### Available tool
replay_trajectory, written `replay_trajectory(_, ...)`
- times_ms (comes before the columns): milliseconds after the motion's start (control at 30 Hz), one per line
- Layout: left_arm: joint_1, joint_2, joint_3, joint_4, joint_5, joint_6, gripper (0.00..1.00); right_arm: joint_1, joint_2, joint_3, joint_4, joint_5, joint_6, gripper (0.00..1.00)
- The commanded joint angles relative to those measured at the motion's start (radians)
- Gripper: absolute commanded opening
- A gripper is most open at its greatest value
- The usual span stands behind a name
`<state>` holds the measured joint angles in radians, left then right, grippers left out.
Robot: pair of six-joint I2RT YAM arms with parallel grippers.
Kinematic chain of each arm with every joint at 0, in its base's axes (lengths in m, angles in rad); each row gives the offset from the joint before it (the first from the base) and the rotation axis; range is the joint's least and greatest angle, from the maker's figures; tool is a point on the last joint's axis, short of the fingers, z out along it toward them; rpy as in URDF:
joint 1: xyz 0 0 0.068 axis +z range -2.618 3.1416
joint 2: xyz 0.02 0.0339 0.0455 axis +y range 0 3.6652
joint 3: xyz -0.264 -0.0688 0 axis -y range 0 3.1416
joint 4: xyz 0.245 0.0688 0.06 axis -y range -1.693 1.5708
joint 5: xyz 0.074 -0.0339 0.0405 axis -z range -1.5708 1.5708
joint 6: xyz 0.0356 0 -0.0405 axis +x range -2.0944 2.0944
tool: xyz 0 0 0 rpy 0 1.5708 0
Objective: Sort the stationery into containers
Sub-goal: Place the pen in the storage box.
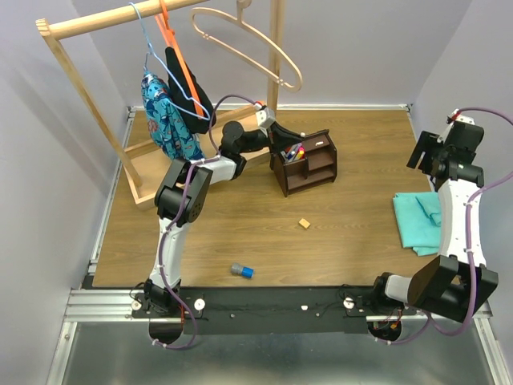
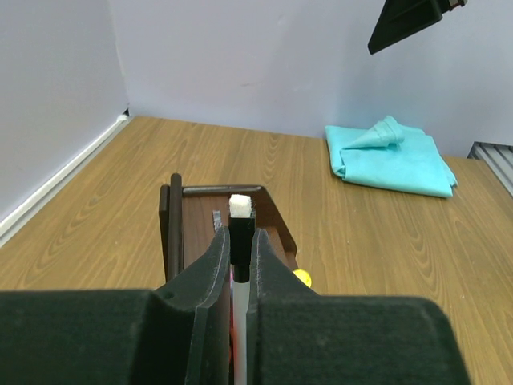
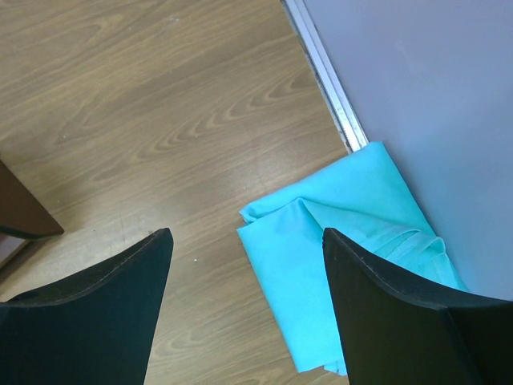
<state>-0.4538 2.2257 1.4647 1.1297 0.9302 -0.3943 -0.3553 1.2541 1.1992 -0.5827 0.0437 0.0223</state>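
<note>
Here, left jaws pinching marker [image 2: 241,234], seemingly over organiser [image 1: 317,165] rim, right jaws wide by table [image 1: 361,241] edge.

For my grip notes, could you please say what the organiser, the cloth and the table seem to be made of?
Organiser: likely wood, dark brown matte, thin flat panels.
Cloth: soft teal fabric, folds and creases.
Table: wood-grain top, slight sheen, perhaps laminate.

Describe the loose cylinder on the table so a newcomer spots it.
Start at the near edge of the table, left of centre. The short cylinder lies on its side there. Unlike the tan cube farther in, it is grey with a blue end.
</note>
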Motion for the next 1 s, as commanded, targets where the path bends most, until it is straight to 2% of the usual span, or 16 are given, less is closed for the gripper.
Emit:
replay_trajectory(0,0.018,0.022,-0.046,0.085,0.022,-0.008,0.0,-0.007,0.011,-0.018,0.018,-0.01,-0.044,0.83)
replay_trajectory(300,0.029,0.025,-0.125,0.133,0.028,-0.006,0.01,-0.007,0.013,-0.023,0.021,-0.021,-0.056,0.83)
replay_trajectory(533,0.04,0.017,-0.147,0.157,0.035,-0.018,0.14,-0.007,-0.005,-0.044,0.029,-0.034,-0.055,0.83)
replay_trajectory(633,0.046,0.015,-0.149,0.151,0.036,-0.02,0.16,-0.007,-0.016,-0.055,0.037,-0.036,-0.053,0.83)
replay_trajectory(833,0.047,-0.015,-0.184,0.133,0.042,0.021,0.43,-0.007,-0.05,-0.081,0.049,-0.038,-0.044,0.83)
replay_trajectory(967,0.049,-0.049,-0.199,0.119,0.038,0.037,0.48,-0.007,-0.071,-0.092,0.05,-0.063,-0.035,0.83)
